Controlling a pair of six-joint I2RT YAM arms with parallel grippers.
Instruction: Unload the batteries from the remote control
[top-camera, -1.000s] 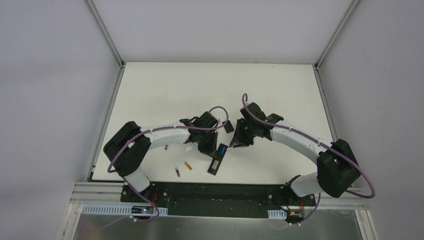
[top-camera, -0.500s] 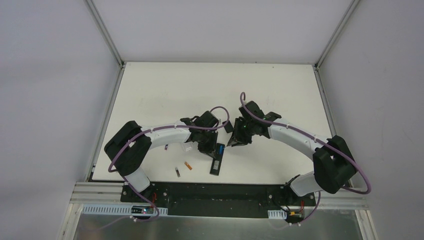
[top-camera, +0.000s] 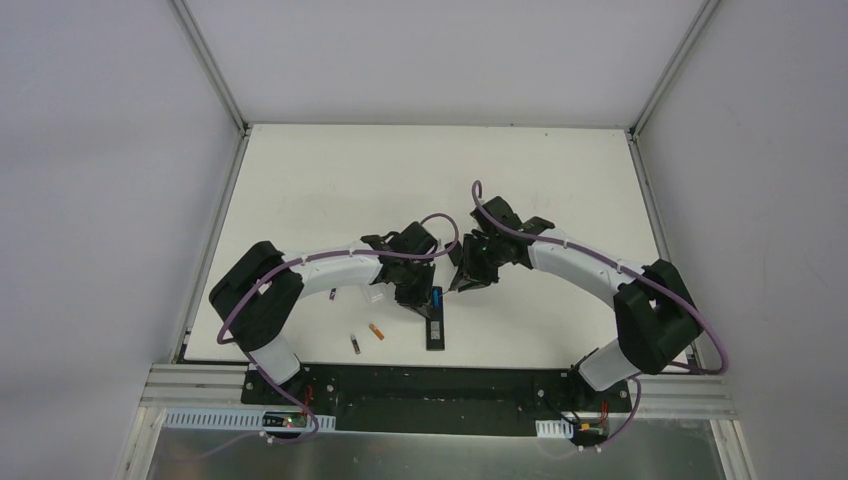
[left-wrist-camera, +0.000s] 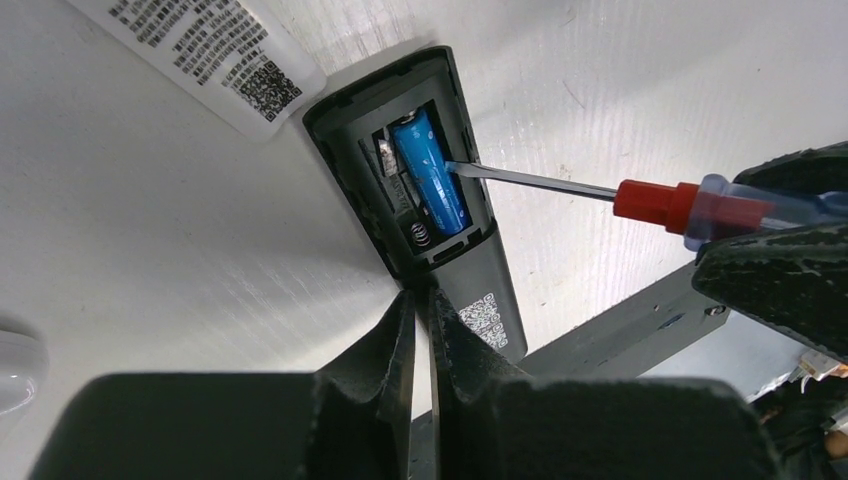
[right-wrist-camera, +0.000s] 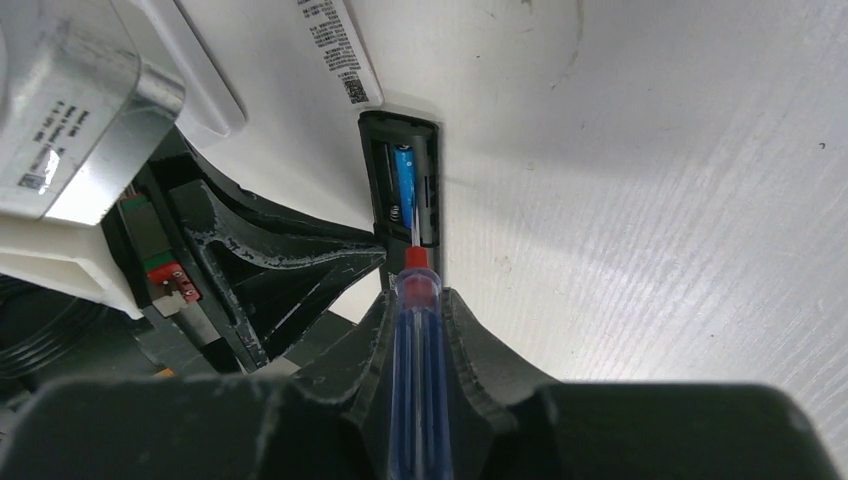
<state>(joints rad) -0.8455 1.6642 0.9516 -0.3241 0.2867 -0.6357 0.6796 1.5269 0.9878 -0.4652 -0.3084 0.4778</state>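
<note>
The left gripper (left-wrist-camera: 422, 295) has its two fingers drawn almost together with nothing between them. Their tips sit at the body of the black remote (left-wrist-camera: 492, 292), just below its open battery bay; whether they press on it cannot be told. The right gripper (right-wrist-camera: 415, 300) is clamped on the blue handle of a screwdriver (right-wrist-camera: 413, 400). The thin shaft runs out past a red collar, and its tip touches the side of the blue battery (left-wrist-camera: 432, 172).

That battery lies in one slot of the bay. The slot beside it shows only a bare spring.

The remote lies near the middle of the near edge of the worktop (top-camera: 330, 190), lengthwise toward that edge. To its left, also near that edge, two loose cells lie apart from it: an orange battery (top-camera: 376, 331) and a dark battery (top-camera: 354, 344) just beside each other. A white object with a printed label (left-wrist-camera: 200, 50) lies just beyond the remote's far end.
</note>
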